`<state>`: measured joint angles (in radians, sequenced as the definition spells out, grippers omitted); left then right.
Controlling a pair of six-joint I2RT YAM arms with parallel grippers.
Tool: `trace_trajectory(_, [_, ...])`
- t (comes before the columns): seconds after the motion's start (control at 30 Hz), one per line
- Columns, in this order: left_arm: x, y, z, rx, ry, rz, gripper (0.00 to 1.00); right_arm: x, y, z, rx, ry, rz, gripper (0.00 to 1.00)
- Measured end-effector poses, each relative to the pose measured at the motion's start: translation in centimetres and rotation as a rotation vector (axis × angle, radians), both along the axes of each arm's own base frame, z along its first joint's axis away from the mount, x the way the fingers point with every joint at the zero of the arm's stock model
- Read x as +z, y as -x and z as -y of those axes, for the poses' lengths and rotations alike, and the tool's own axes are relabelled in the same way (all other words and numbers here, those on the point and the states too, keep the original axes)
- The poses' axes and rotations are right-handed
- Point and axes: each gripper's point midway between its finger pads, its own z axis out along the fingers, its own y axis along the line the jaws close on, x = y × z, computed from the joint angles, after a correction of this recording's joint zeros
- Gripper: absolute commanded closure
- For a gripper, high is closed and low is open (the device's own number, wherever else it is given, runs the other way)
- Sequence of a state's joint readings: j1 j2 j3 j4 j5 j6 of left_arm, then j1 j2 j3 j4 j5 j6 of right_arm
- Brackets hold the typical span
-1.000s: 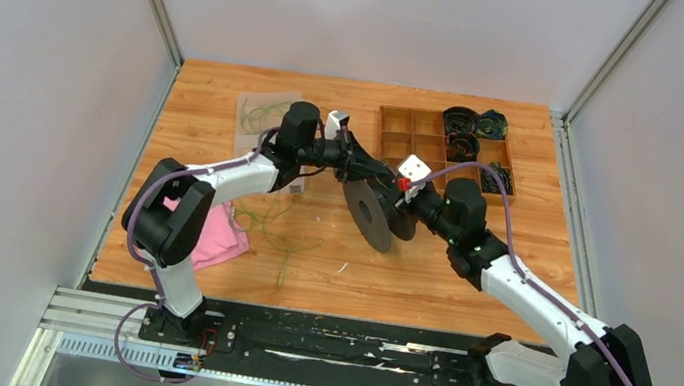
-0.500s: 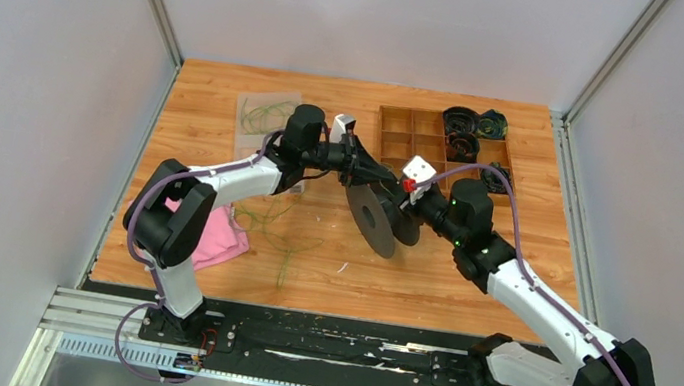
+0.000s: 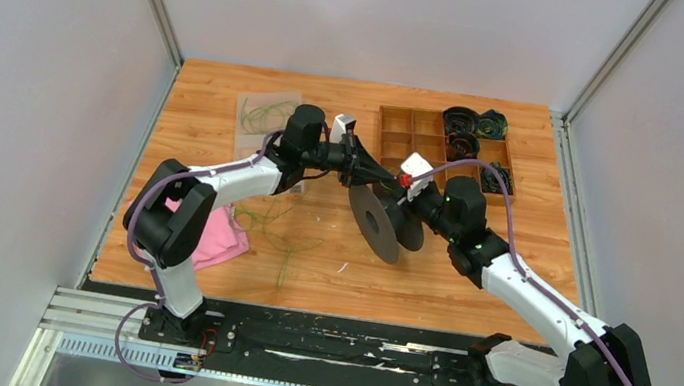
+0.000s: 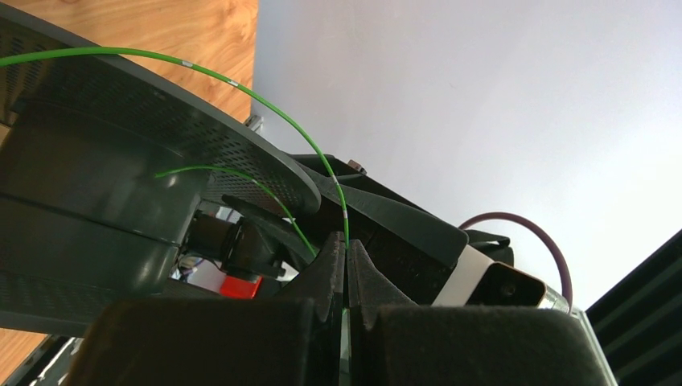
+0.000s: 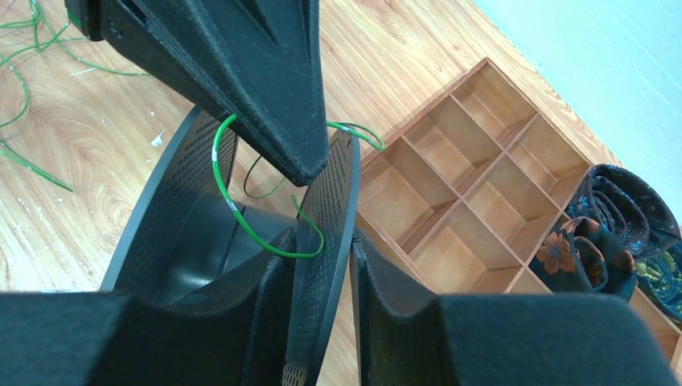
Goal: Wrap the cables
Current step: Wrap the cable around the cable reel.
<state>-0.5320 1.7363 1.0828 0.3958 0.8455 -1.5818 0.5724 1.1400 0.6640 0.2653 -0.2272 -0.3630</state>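
Observation:
A big black spool with two perforated discs is held up over the table's middle. My right gripper is closing on one disc of the spool. My left gripper is shut on a thin green cable that arcs over the spool's rim and loops onto its core. In the top view my left gripper sits just above-left of the spool and my right gripper beside it. More loose green cable lies on the table at the left.
A wooden compartment tray stands at the back right, with dark rolled items in its right cells. A clear bag with green wire lies at back left. A pink cloth lies at the left, near my left arm.
The spool has tilted and shifted slightly right and down with my right gripper. My left gripper has stayed near the spool's top, still holding the cable.

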Motion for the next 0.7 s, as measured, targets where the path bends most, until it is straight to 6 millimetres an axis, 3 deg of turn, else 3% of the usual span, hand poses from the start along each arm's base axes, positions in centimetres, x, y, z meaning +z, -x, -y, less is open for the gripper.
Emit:
trace_trajectory(0.27, [-0.1,0.0,0.0,0.000,-0.001,-0.001,1.00,0.4,-0.4,0.2,-0.035,-0.021,0.002,0.94])
trace_trajectory(0.7, [-1.2,-0.5,0.3,0.001,-0.005,-0.010,1.00,0.8,-0.9,0.1,-0.068,-0.032,0.004,0.99])
